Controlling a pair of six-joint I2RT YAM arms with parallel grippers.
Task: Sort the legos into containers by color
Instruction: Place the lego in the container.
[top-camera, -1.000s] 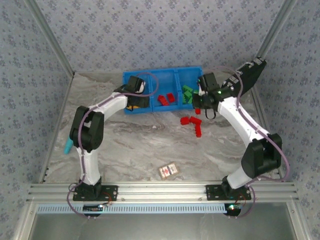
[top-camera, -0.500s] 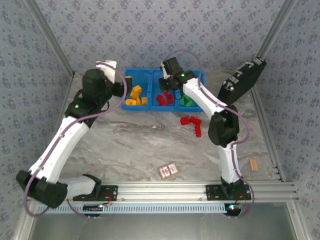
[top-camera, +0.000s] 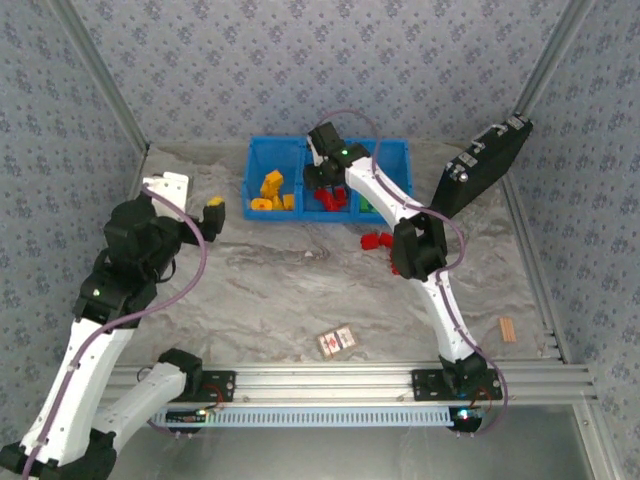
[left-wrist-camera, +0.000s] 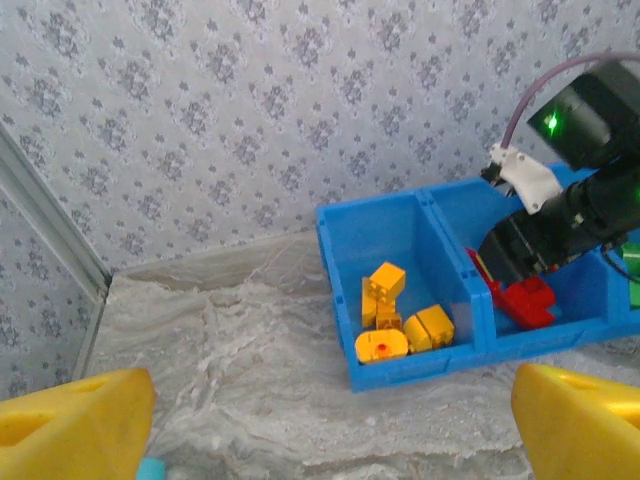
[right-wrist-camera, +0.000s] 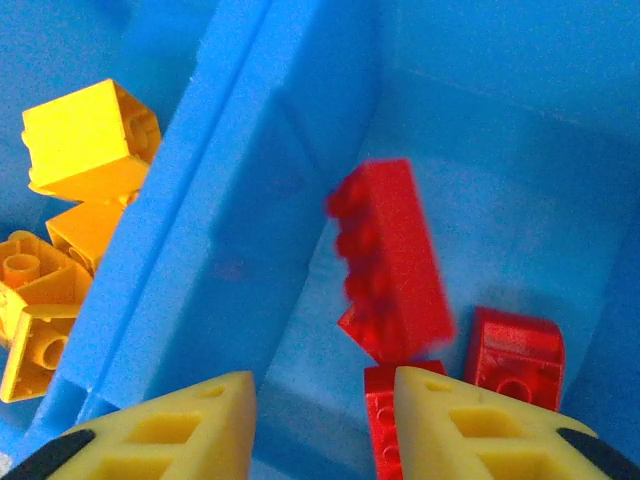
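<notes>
Legos first: one small red studded plastic brick (right-wrist-camera: 392, 262) shows blurred in the right wrist view, inside the middle compartment of the bright blue three-part plastic bin (top-camera: 275, 150), just beyond the tips of my right claw (right-wrist-camera: 322, 400) — whether it touches the bin floor I cannot tell. That claw's yellow fingers (right-wrist-camera: 160, 430) stand partly apart with nothing clamped between them. More red bricks (right-wrist-camera: 515, 350) lie beside it, partly cut off by a finger. Orange-yellow bricks (left-wrist-camera: 395, 318) sit heaped in the left compartment.

From above, the right arm crosses the bin and hides most of the right compartment; just a sliver of green brick (top-camera: 364, 206) peeps out. Its elbow also covers part of a small cluster of red bricks (top-camera: 374, 240) out on the marbled tabletop (top-camera: 270, 290), so I cannot count them.

My left claw (top-camera: 212, 214) hangs well apart from the bin, to its left — fingers spread wide, empty. A black rectangular device (top-camera: 485, 165) leans at the right, and a red-and-white flat card box (top-camera: 338, 341) lies near the arm bases.
</notes>
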